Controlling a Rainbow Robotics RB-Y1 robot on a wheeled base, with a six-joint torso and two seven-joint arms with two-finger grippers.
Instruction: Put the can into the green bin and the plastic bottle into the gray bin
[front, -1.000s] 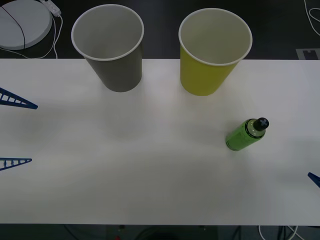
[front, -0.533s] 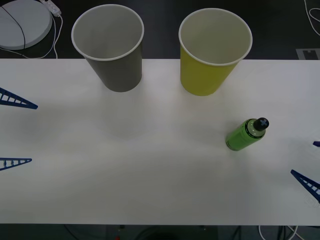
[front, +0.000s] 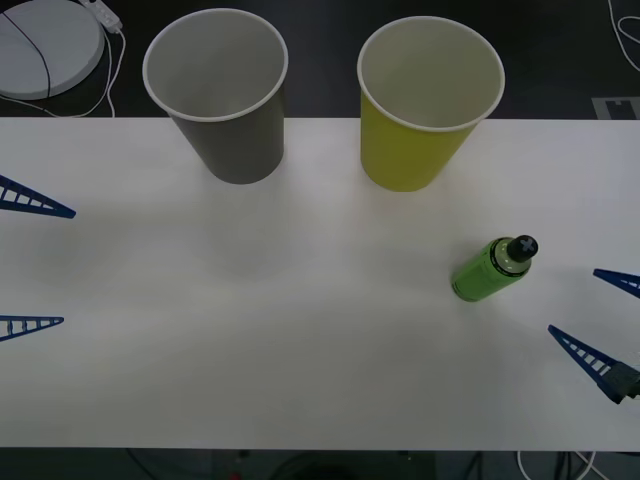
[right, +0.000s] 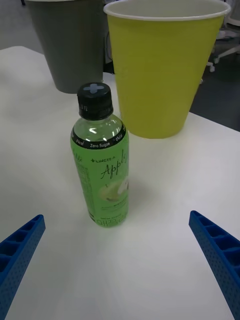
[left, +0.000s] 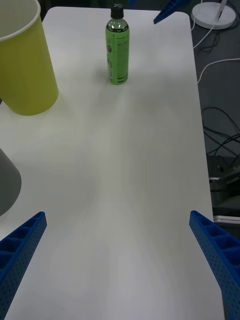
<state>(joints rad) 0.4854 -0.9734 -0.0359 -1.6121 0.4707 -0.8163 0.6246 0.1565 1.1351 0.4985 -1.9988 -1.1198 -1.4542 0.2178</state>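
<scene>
Right gripper (front: 596, 317), fingers spread and empty, newly advanced from the desk's right edge toward the upright plastic bottle (front: 490, 268), untouched, approach under way; left gripper (front: 30, 262) open at left edge; beyond, gray bin (front: 220, 95) and green bin (front: 425, 105) at far edge.

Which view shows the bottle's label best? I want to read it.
The right wrist view: the plastic bottle stands close, label facing. The front view sees it from above; the left wrist view far off.
</scene>
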